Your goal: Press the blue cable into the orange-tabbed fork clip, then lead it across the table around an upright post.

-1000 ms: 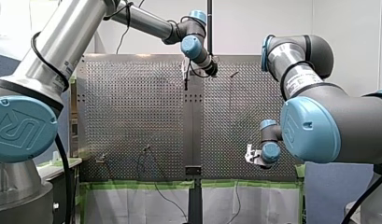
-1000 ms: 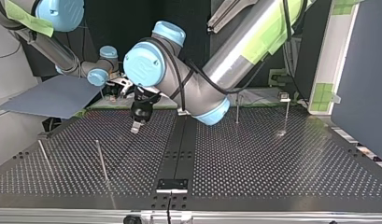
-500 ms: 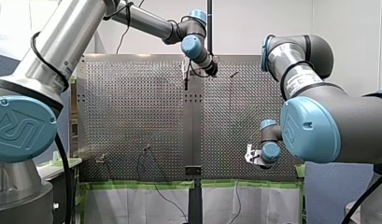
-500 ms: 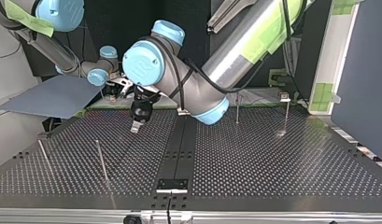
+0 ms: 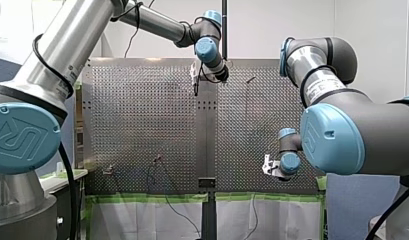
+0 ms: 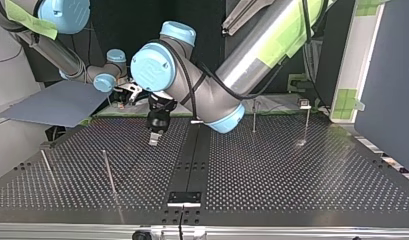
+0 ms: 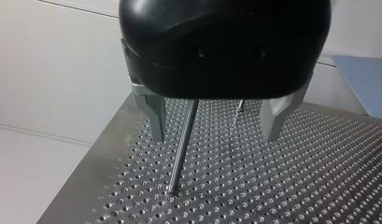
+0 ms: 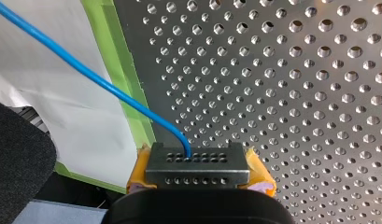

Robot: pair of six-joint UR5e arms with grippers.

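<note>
On perforated table (image 6: 292, 170), upright posts (image 6: 109, 172), blue cable (image 8: 93, 74), green tape (image 8: 111, 46), white wall (image 5: 272, 25)

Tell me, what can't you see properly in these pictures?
- The blue cable: in the right wrist view its far end runs off the picture's edge, and its near end disappears into my right gripper.
- The upright post: in the left wrist view its top is hidden behind the black body of my left gripper.
- The fork clip: the front view shows only tiny fixtures on the table, too small to name.
</note>
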